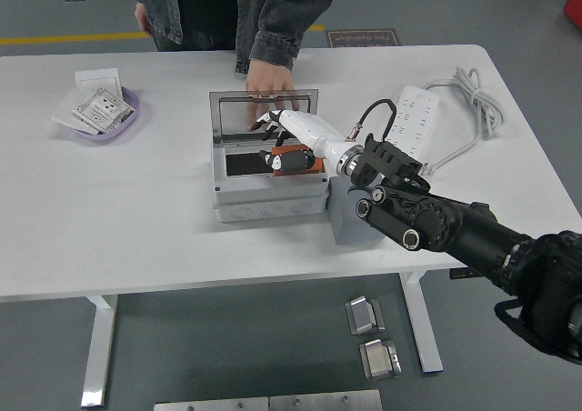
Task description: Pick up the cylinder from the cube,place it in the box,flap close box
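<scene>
Purple dish [95, 125]: far left of the table, holding papers, well apart from the work.
Box [268, 206]: grey, centre of the table, lid [264, 102] upright at its far side, steadied by a person's hand [269, 85].
Cylinder [295, 161]: orange, low inside the box's right part.
Right hand [289, 143]: fingers spread, letting go of the cylinder.
Cube [350, 220]: grey, touching the box's right side, under the forearm.
Advice: withdraw clear of the lid.

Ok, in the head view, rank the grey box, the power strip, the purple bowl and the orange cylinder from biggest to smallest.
1. grey box
2. power strip and purple bowl: they look alike, unranked.
3. orange cylinder, mostly hidden by the right hand, so unsure.
</scene>
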You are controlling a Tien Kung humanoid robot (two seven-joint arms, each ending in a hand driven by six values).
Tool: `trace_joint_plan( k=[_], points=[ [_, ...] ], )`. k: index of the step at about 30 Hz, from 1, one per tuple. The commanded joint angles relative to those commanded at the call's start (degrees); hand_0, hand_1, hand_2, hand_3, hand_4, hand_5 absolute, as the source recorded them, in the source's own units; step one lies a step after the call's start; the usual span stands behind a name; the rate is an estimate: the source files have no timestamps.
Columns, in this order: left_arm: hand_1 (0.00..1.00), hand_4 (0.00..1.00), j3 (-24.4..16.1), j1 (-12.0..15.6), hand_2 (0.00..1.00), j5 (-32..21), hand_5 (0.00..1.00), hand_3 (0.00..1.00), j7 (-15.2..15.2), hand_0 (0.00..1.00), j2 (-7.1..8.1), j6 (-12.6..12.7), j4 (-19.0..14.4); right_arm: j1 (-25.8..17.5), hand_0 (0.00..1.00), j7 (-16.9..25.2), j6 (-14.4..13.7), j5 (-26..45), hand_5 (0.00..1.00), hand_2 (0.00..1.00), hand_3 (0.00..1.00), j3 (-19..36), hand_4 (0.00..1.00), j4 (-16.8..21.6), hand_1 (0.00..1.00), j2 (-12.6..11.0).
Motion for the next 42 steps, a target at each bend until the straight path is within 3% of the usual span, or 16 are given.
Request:
trace_joint_plan(
  k=[11, 12, 24, 31, 34, 42],
  points=[
    [0.79, 0.836, 0.2, 0.3, 0.747, 0.0, 0.568, 0.851, 0.0, 0.747, -0.22, -0.1, 0.0, -0.6, 0.727, 0.1, 0.1, -0.1, 0.168, 0.67, 0.793, 0.5, 0.685, 1.5, 0.614, 0.0],
    [0.788, 0.836, 0.3, 0.4, 0.737, -0.2, 0.566, 0.85, 0.0, 0.747, -0.26, 0.0, 0.0, -0.9, 0.757, -0.1, 0.1, -0.2, 0.169, 0.671, 0.793, 0.6, 0.683, 2.1, 0.672, 0.0],
    [0.786, 0.829, -0.2, 2.3, 0.74, -1.0, 0.56, 0.846, 0.1, 0.745, -1.08, 0.2, 0.0, -8.0, 0.766, -3.8, 2.5, -6.5, 0.189, 0.671, 0.792, 10.7, 0.711, 17.6, 0.677, -0.6],
    [0.786, 0.828, -0.1, 2.4, 0.741, -1.4, 0.559, 0.845, 0.1, 0.745, -1.1, 0.3, 0.0, -6.8, 0.766, -5.0, 3.8, -9.0, 0.195, 0.664, 0.79, 17.0, 0.713, 26.0, 0.672, -3.2],
    [0.786, 0.828, -0.1, 2.4, 0.741, -1.5, 0.559, 0.845, 0.1, 0.745, -1.11, 0.3, 0.0, -4.6, 0.766, -5.0, 3.8, -8.7, 0.195, 0.664, 0.79, 18.2, 0.713, 25.8, 0.672, -4.2],
    [0.784, 0.827, -0.8, 2.2, 0.737, -0.9, 0.559, 0.841, 0.3, 0.745, -0.8, 0.2, 0.0, 3.0, 0.764, -4.3, 4.0, -6.8, 0.213, 0.664, 0.786, 17.8, 0.726, 16.8, 0.673, -5.0]
  ],
)
